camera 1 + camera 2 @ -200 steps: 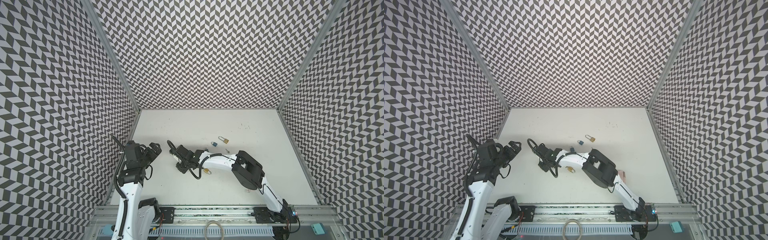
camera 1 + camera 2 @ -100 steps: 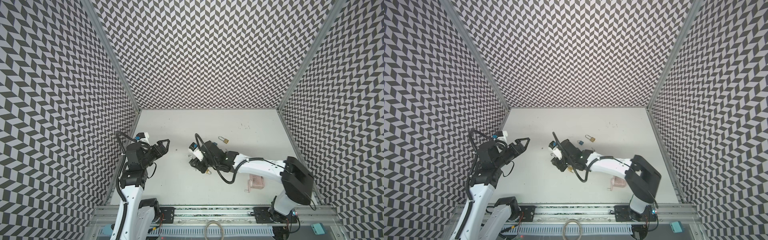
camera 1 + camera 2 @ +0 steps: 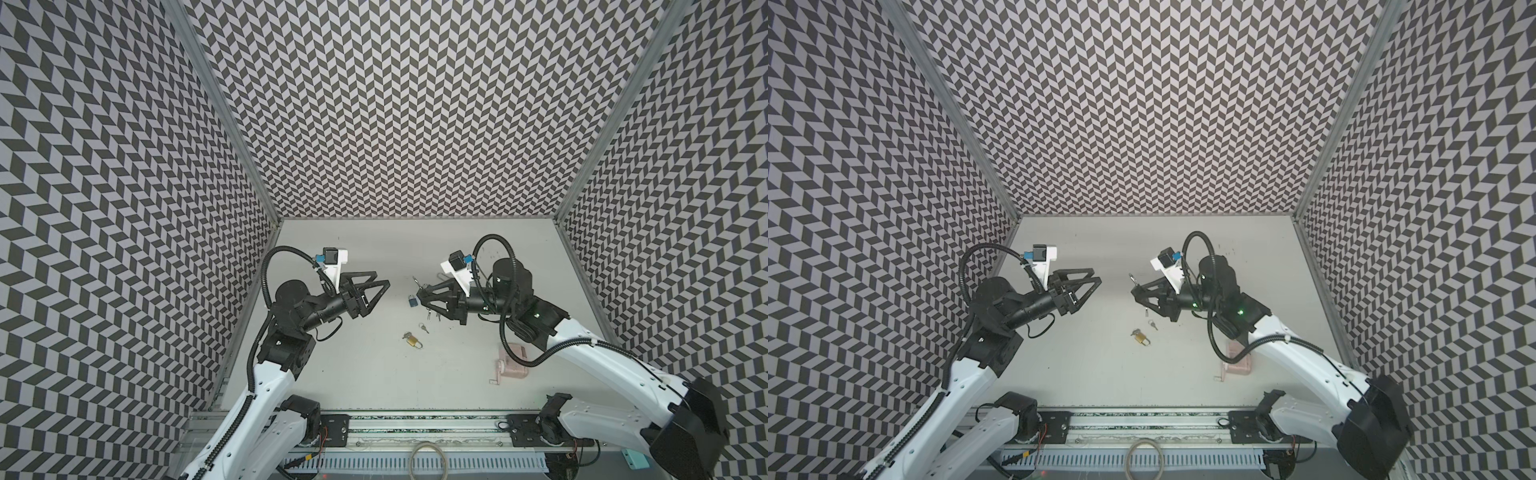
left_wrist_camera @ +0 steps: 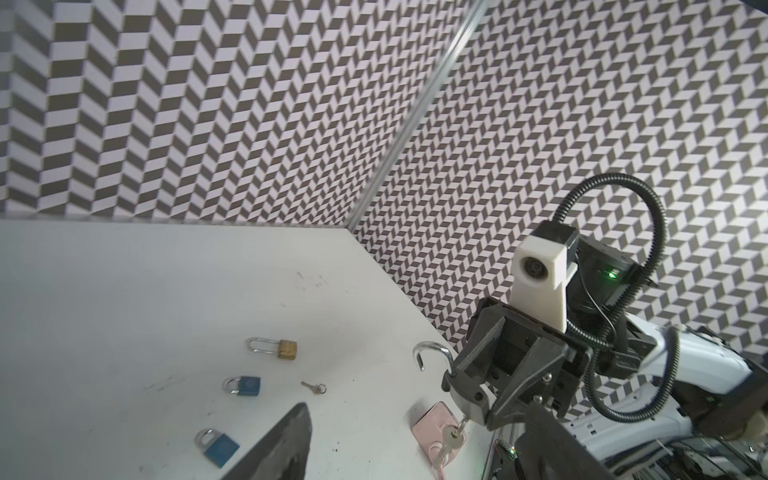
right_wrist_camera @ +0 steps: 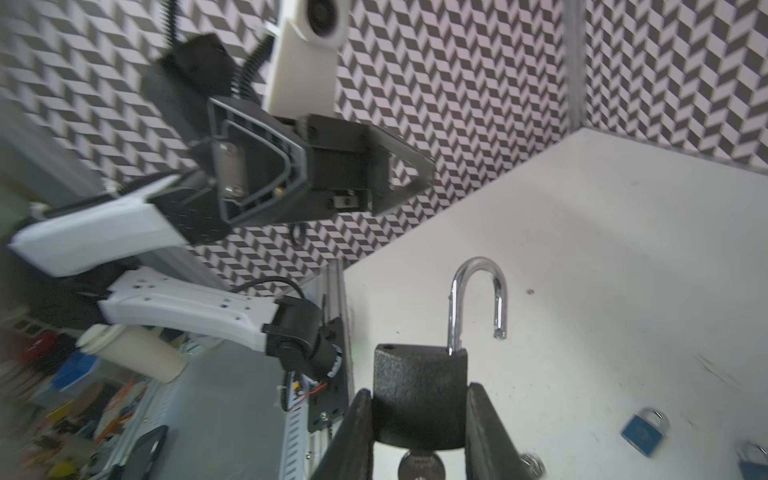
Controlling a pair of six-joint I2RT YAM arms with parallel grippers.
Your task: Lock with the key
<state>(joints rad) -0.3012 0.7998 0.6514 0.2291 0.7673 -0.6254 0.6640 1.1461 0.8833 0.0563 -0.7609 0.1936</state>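
The right gripper (image 5: pixel 419 415) is clamping a black padlock (image 5: pixel 419 374) low in the frame's centre, its shackle (image 5: pixel 456 307) standing open and a key (image 5: pixel 419 465) sitting in its base. A blue padlock (image 5: pixel 642 432) is lying on the table (image 5: pixel 623 249).

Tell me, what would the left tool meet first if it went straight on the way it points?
Probably the black padlock with the open silver shackle, clamped in the right tool. The open left tool points roughly at it with nothing between; depth is unclear, so it might pass beside.

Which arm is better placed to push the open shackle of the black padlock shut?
Left. The right gripper is shut on the black padlock; the left gripper is open, empty and faces it.
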